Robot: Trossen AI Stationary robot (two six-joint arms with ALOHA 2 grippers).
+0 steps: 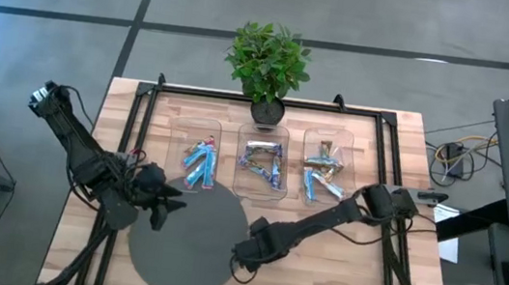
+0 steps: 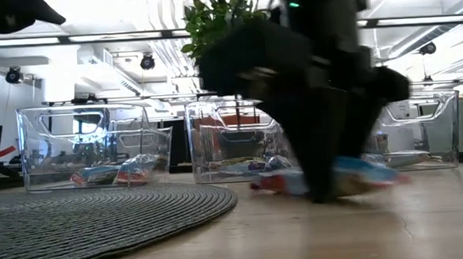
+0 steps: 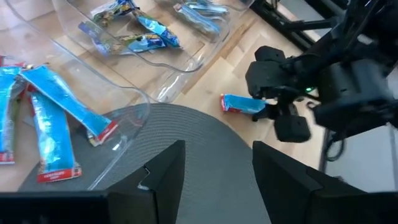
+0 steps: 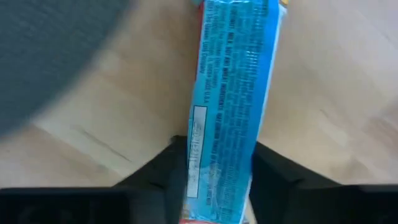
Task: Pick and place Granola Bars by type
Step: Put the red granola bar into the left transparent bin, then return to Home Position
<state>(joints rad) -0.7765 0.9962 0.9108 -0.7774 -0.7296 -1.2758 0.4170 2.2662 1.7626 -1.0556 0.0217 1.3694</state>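
My right gripper [image 1: 242, 256] is low over the wood beside the right edge of the grey round mat [image 1: 188, 251]. It is shut on a bright blue granola bar [image 4: 233, 93], which also shows in the left wrist view [image 3: 241, 104] and the low view [image 2: 341, 179]. My left gripper [image 1: 166, 208] is open and empty above the mat's left part, its fingers [image 3: 165, 177] apart. Several blue bars [image 1: 198, 163] lie in the left clear tray, multicoloured bars [image 1: 264, 163] in the middle tray, and tan and blue bars [image 1: 324, 171] in the right tray. My right gripper pinches the blue bar between its two fingers [image 4: 273, 171] by its two long edges, near one end [image 4: 217, 186]. The rest of the bar sticks out ahead of the fingers, flat side up and roughly level. It is close to the wood; whether it is clear of the wood I cannot tell.
Three clear plastic trays [image 1: 178, 128] [image 1: 248, 134] [image 1: 314, 135] stand in a row at the far side of the wooden table. A potted plant [image 1: 269, 62] stands behind the middle tray. Black frame rails [image 1: 147, 110] run along the table's left and right sides.
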